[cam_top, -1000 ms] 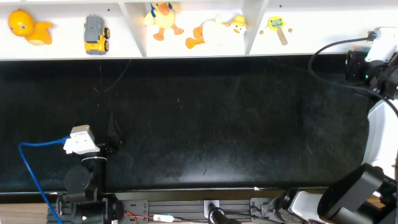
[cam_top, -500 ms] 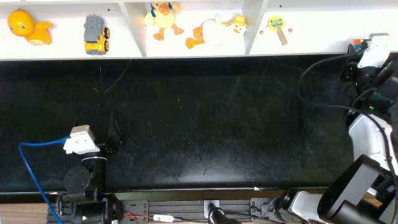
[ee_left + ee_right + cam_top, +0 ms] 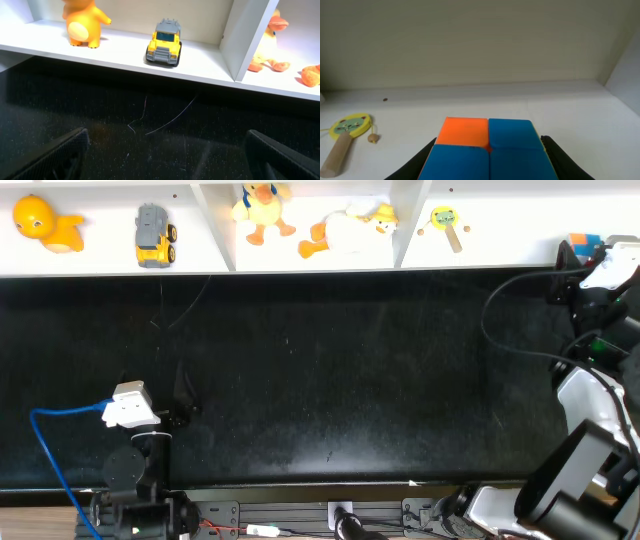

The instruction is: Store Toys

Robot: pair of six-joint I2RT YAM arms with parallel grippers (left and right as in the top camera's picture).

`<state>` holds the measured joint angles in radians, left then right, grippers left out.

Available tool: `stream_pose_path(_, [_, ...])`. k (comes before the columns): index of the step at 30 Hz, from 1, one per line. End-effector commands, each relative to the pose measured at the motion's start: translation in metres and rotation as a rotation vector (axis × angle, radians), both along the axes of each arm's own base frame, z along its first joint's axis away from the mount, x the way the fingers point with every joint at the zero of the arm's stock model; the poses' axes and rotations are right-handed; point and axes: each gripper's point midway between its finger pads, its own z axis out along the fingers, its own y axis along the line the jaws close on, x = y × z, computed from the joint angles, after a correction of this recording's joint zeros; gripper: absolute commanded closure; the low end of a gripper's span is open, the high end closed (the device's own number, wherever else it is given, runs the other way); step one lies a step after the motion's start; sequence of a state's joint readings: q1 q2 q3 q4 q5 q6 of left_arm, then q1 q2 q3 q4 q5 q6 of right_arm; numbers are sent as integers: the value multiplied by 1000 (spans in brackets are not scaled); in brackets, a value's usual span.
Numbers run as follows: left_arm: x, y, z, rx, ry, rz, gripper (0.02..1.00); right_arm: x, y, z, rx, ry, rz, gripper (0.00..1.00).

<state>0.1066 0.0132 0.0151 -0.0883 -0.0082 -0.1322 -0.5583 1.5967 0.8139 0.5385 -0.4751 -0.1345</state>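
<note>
A cube with blue and orange faces (image 3: 487, 147) sits between the fingers of my right gripper (image 3: 487, 170), which is shut on it just above the white shelf floor in the rightmost compartment. From above, the cube (image 3: 583, 244) and right gripper (image 3: 578, 258) are at the shelf's far right end. A yellow-green paddle toy (image 3: 347, 132) lies on the same shelf floor, off to one side of the cube. My left gripper (image 3: 182, 395) rests open over the black table at the front left, its fingers (image 3: 65, 150) wide apart with nothing between them.
The white shelf (image 3: 320, 260) along the back holds an orange duck (image 3: 45, 222), a yellow truck (image 3: 155, 235), a plush duck (image 3: 262, 210), a white plush duck (image 3: 345, 230) and the paddle toy (image 3: 445, 222). A blue cable (image 3: 50, 445) loops by the left arm.
The right arm has moved a little farther into the shelf's right end, and the cube has come more into sight there. The left arm has stayed still.
</note>
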Motion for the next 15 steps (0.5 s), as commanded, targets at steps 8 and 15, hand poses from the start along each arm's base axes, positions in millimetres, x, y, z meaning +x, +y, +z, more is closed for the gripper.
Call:
stream_pose_path(8, [0, 0, 0, -2, -8, -1, 20, 13, -5, -20, 0, -43, 24, 954])
stream_pose_path(15, [0, 0, 0, -3, -8, -1, 20, 19, -8, -33, -119, -51, 40, 954])
